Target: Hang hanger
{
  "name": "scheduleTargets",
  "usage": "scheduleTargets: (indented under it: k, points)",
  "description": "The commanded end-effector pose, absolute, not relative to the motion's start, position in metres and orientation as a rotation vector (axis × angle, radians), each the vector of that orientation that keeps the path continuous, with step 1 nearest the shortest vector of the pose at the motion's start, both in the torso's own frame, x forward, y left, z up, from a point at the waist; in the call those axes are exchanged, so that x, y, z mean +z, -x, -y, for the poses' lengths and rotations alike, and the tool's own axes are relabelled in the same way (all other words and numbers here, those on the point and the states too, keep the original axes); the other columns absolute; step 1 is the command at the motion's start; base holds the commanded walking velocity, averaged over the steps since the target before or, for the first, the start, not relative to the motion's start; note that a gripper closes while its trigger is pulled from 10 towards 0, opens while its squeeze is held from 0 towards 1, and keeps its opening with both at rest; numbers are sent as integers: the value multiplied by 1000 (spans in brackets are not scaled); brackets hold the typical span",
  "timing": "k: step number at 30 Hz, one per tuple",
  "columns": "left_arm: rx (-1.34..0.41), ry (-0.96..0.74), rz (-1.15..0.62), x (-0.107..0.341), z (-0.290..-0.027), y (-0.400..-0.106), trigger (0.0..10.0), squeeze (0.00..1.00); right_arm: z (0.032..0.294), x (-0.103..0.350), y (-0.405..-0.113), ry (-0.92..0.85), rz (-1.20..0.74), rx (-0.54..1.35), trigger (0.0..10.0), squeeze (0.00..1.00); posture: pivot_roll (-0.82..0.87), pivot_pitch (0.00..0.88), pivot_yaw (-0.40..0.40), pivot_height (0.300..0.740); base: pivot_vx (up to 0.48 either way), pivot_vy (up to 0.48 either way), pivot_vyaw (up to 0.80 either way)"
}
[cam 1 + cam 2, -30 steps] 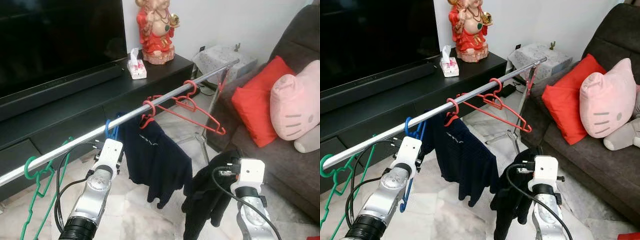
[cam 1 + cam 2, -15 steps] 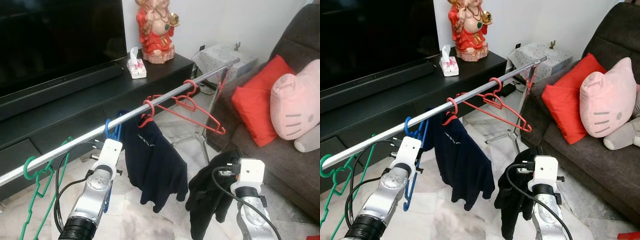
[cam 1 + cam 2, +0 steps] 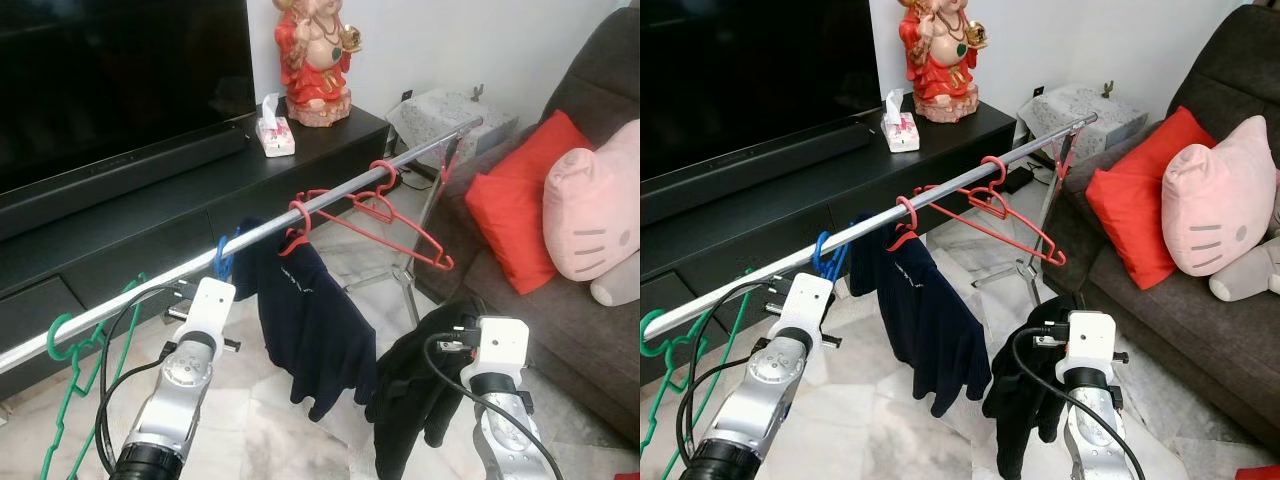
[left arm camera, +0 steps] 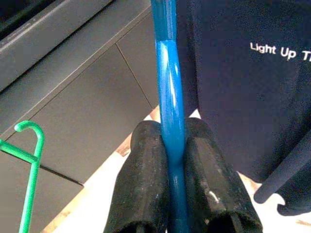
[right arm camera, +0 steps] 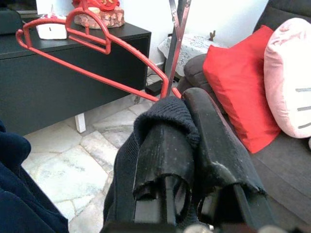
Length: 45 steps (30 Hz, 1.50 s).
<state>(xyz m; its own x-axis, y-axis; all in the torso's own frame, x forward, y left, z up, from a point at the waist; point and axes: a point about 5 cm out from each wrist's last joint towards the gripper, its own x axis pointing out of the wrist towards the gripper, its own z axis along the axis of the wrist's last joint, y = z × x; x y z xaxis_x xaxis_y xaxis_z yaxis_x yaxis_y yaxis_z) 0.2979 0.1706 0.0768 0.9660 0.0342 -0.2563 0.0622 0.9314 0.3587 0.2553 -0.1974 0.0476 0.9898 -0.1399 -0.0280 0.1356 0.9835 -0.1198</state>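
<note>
Blue hanger (image 4: 168, 97) (navy shirt (image 3: 315, 325) beside)

**Even daylight, sharp head views, soft close-ups at the wrists**

Both eye views are bright and evenly lit, with soft, faint shadows on the marble floor (image 3: 300, 440). The white wall (image 3: 450, 40) at 1 o'clock is the brightest area. The television screen (image 3: 110, 70) at 10 o'clock stays near black with dim reflections. A thin highlight runs along the metal rail (image 3: 340, 190). No motion blur shows. In the left wrist view, glare streaks the blue hanger (image 4: 169, 97), and the fingers (image 4: 146, 179) are slightly soft. The right wrist view is well lit, with nearby fabric soft.
</note>
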Motion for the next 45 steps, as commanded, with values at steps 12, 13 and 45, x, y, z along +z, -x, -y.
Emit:
scheduleTargets:
  k: [12,13,45]
  points:
    - [-31,-304,-158,87,-176,-277,3686,0,196,52,-260,113,-18,-137,10000,0,-14,0,-60,740,0,0,0]
    - [-32,-301,-157,87,-178,-275,9490,0,195,53,-260,111,-17,-137,10000,0,-12,0,-53,740,0,0,0]
    - [-40,-479,-633,-15,-248,-203,10000,0,195,52,-262,114,-23,-139,10000,0,-5,0,-61,740,0,0,0]
